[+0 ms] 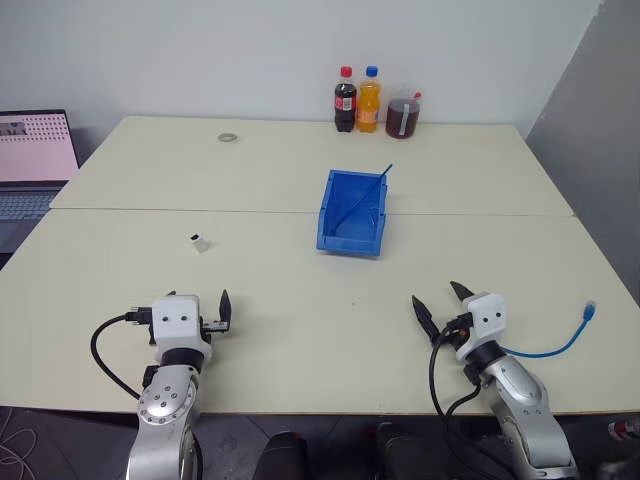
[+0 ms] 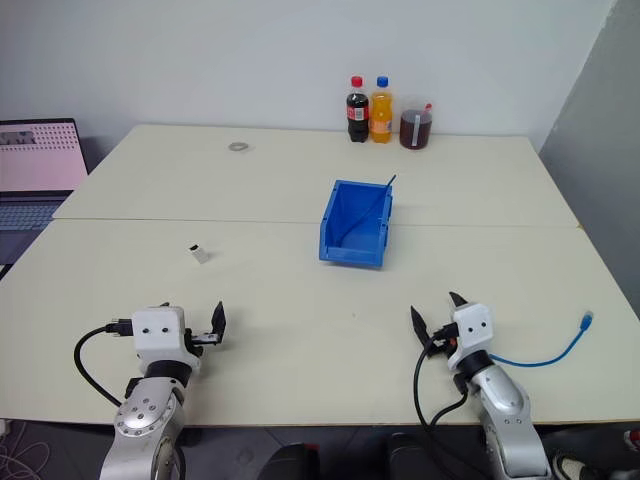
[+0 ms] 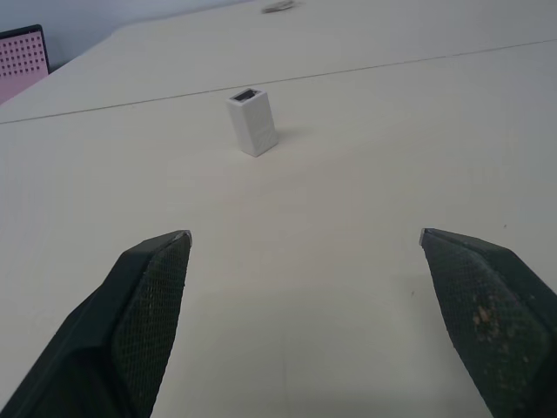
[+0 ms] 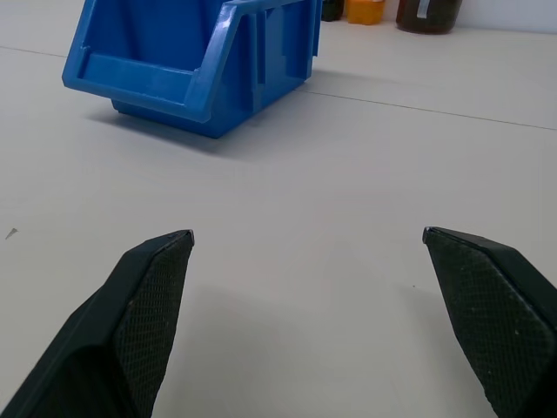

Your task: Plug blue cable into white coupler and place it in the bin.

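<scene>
The white coupler stands upright on the table's left half, its dark socket facing up; in the left wrist view the coupler is a short way ahead of my left gripper. My left gripper is open and empty near the front edge. The blue cable curves along the table beside my right arm, its plug end near the right edge. My right gripper is open and empty, pointing toward the bin. That blue bin sits mid-table, low lip toward me.
A thin dark blue strand leans inside the bin. Two bottles and a dark jar stand at the far edge. A small ring lies far left. A laptop sits beyond the table's left side.
</scene>
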### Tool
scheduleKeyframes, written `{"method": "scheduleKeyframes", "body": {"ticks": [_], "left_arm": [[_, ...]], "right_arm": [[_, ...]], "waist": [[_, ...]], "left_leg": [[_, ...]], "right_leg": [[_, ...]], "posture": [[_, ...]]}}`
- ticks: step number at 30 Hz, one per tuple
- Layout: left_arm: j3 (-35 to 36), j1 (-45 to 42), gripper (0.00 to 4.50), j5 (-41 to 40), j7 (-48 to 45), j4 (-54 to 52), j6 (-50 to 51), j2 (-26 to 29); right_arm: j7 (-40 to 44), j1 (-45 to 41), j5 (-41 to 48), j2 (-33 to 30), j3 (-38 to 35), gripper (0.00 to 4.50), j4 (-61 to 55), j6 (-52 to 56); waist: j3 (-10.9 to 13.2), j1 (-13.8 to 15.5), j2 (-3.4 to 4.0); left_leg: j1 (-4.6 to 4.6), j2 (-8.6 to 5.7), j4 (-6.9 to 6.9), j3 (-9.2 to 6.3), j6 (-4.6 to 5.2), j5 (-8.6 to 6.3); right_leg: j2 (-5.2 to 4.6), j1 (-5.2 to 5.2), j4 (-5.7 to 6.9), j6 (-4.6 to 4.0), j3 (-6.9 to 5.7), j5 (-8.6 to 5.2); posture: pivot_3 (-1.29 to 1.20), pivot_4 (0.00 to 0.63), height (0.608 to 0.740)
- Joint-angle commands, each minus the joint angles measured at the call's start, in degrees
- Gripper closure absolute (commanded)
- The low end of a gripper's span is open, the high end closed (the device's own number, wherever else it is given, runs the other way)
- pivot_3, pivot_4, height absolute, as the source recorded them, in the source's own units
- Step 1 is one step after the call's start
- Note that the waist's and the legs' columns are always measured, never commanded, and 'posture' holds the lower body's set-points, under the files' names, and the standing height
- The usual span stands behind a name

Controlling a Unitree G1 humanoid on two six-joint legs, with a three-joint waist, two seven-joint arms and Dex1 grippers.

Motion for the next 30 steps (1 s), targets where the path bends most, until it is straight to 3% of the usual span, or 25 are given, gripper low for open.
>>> {"method": "scheduleKeyframes", "body": {"ticks": [1, 19, 23, 30], "left_arm": [[-0.2, 0.1, 0.06, -0.6, -1.1, -1.5, -2.6, -0.2], [0.1, 1.2, 0.06, 2.7, -0.7, -0.3, -2.7, 0.4], [-0.8, 2.8, 0.06, 3.2, -3.2, -1.5, -4.4, 2.2], [-1.5, 3.7, 0.06, -5.1, -14.5, -4.6, -6.1, 5.8]], "right_arm": [[0.3, -0.7, 0.0, -0.4, -0.4, 0.00, -0.8, -1.5], [1.2, -0.7, -0.9, -1.1, 0.6, 0.00, -0.6, -2.8], [1.4, -0.7, -1.4, -1.2, 1.1, 0.00, -0.3, -3.4], [1.2, 0.3, -1.6, -0.7, 1.2, 0.00, -1.7, -3.7]], "waist": [[0.0, 0.0, 0.00], [0.0, 0.0, 0.00], [0.0, 0.0, 0.00], [0.0, 0.0, 0.00]], "left_leg": [[0.00, 0.00, 0.00, 0.00, 0.00, 0.00], [0.00, 0.01, 0.00, 0.00, 0.00, 0.00], [0.00, 0.00, -0.01, 0.00, 0.00, 0.00], [-0.01, 0.03, -0.01, 0.00, 0.00, 0.00]], "right_leg": [[0.00, 0.00, 0.00, 0.00, 0.00, 0.00], [0.00, 0.00, 0.00, 0.00, 0.00, 0.00], [0.00, 0.00, 0.00, 0.00, 0.01, 0.00], [-0.04, -0.01, -0.01, -0.02, -0.01, -0.01]], "posture": [[0.00, 0.150, 0.740], [0.00, 0.150, 0.740], [0.00, 0.150, 0.740], [0.00, 0.150, 0.740]]}}
